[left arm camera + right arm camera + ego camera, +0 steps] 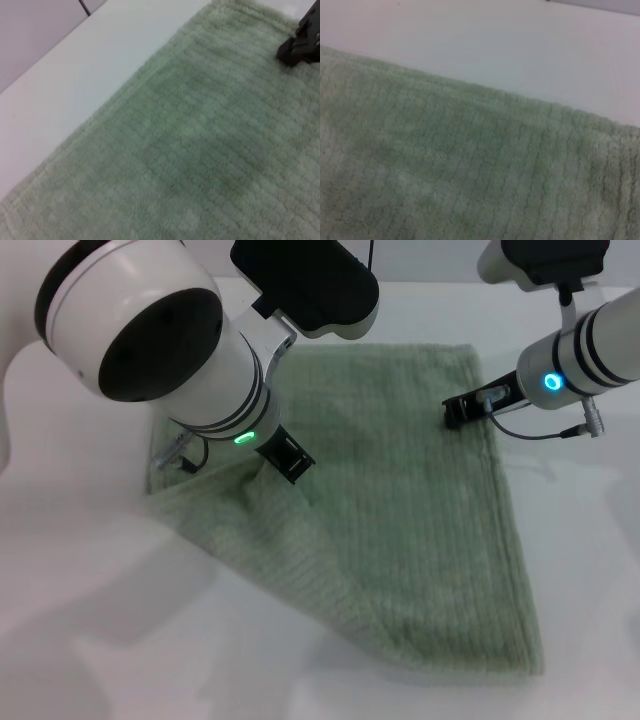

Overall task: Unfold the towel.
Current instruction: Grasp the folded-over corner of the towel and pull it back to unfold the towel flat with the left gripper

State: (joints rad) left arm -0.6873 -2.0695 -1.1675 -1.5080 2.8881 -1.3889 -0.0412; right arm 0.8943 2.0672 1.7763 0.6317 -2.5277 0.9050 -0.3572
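Sage-green terry, the towel lies folded on the white table. From the head we see the left gripper and right gripper touching it; both jaws are shut. Wrist views show ribbed cloth and table, the left one also a black gripper.

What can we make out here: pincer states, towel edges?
- Left pincer: head view, tip raised above the table, arm covers the rest; shut.
- Right pincer: head view, shut.
- Towel's far-left corner: head view, behind the left arm.
- Both wrist views: cloth and table, plus a black gripper in the left one.
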